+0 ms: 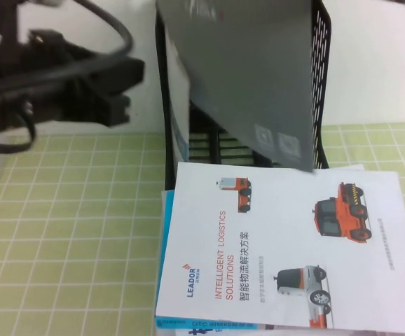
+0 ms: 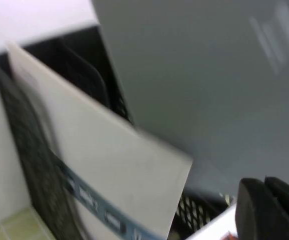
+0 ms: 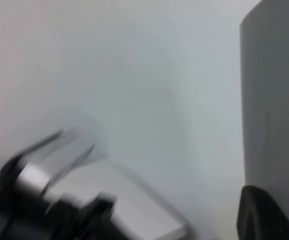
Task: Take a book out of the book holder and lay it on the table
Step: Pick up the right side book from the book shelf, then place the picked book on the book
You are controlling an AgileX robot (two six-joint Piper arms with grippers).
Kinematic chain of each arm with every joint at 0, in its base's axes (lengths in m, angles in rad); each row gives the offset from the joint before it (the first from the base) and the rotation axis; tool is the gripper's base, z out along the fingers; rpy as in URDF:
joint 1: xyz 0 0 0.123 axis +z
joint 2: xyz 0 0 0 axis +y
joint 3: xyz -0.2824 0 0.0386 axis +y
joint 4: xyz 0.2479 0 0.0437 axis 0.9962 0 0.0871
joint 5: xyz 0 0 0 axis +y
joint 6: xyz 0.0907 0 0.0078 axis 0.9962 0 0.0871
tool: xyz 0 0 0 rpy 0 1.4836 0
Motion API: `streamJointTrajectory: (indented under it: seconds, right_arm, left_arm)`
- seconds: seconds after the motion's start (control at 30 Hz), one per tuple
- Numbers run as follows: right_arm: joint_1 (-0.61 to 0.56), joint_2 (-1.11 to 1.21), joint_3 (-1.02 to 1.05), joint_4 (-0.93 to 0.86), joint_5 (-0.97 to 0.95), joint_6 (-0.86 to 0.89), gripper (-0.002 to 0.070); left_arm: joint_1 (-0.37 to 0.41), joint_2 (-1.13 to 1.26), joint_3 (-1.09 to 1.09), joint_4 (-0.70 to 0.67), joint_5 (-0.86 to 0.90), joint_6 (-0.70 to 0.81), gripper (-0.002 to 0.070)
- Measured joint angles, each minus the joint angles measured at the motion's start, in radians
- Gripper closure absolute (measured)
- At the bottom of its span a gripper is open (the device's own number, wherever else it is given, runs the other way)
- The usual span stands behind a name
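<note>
**Now: book hanging tilted over the book holder**

Up above the book holder (image 1: pixel 321 84), the book (image 1: pixel 251 77): only a plain grey face showing, with two small square codes near its lower corner. Tilted, upper part cut off by the high view's top edge, lower corner reaching down past the holder's front to the far edge of a LEADOR brochure (image 1: pixel 279 252). Cannot tell what grips it.

Book holder upright at the middle of the worktop's far edge, with a white-grey booklet with a blue strip (image 2: pixel 109 165) leaning inside one compartment.

LEADOR brochure flat on the worktop (image 1: pixel 69 231) at the near edge, right of the middle, on top of a blue-edged booklet (image 1: pixel 166 231).

Left tool (image 1: pixel 129 91) over the far left corner, pointing toward the holder, apart from the book and touching nothing. Pressed together.

Right tool (image 3: pixel 264 220) just beside the grey face of the book in the right wrist view, only one black part visible. Cannot tell its state.
</note>
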Motion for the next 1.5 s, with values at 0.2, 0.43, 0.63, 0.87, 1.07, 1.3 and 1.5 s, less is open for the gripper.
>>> streamJointTrajectory:
  seconds: [0.2, 0.43, 0.63, 0.87, 1.07, 1.3, 1.5]
  right_arm:
    - [-0.027, -0.029, -0.005, -0.317, 0.326, 0.194, 0.0672]
    - [-0.02, -0.044, -0.145, -0.68, 0.559, 0.37, 0.0672]
    - [0.087, -0.064, -0.325, -1.112, 0.543, 0.503, 0.0672]
    - [0.371, -0.057, -0.402, -1.638, 0.579, 0.702, 0.0672]
    - [0.619, 0.051, -0.402, -2.001, 0.619, 0.967, 0.0672]
    - [0.81, 0.216, -0.308, -2.19, 0.619, 1.091, 0.0673]
    - [0.841, 0.277, -0.152, -2.207, 0.611, 1.131, 0.0673]
  left_arm:
    - [0.075, -0.094, -0.017, 0.072, 0.011, -0.137, 0.0676]
    - [0.086, -0.132, -0.017, 0.232, 0.107, -0.315, 0.0676]
    - [0.084, -0.132, -0.017, 0.242, 0.129, -0.349, 0.0676]
    - [0.084, -0.132, -0.017, 0.244, 0.077, -0.352, 0.0676]
    - [0.084, -0.132, -0.017, 0.244, 0.072, -0.374, 0.0676]
    - [0.084, -0.132, -0.017, 0.244, 0.105, -0.378, 0.0676]
    - [0.084, -0.132, -0.017, 0.244, 0.124, -0.378, 0.0676]
